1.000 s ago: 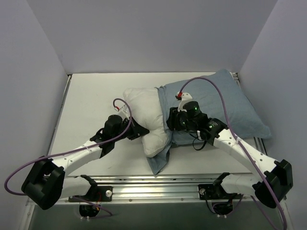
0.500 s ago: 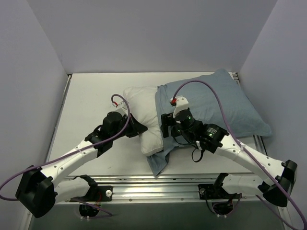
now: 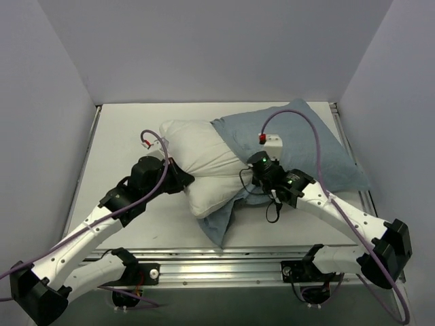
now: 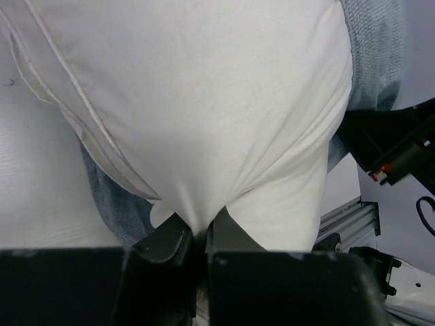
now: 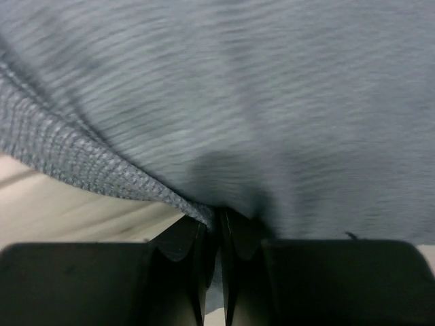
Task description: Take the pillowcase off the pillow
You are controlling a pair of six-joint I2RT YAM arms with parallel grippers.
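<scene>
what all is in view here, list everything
pillow: one, white, centre of table, left end bare
pillowcase: one, blue-grey, over the pillow's right end, loose flap hanging near the front
table: one, white, under everything
walls: three, pale grey, around the table
rail: one, silver, table's near edge
cables: two, purple, looping along the arms
arms: two, white and black, reaching in from the near edge
left gripper: one, black, shut on pillow
right gripper: one, black, shut on pillowcase edge
</scene>
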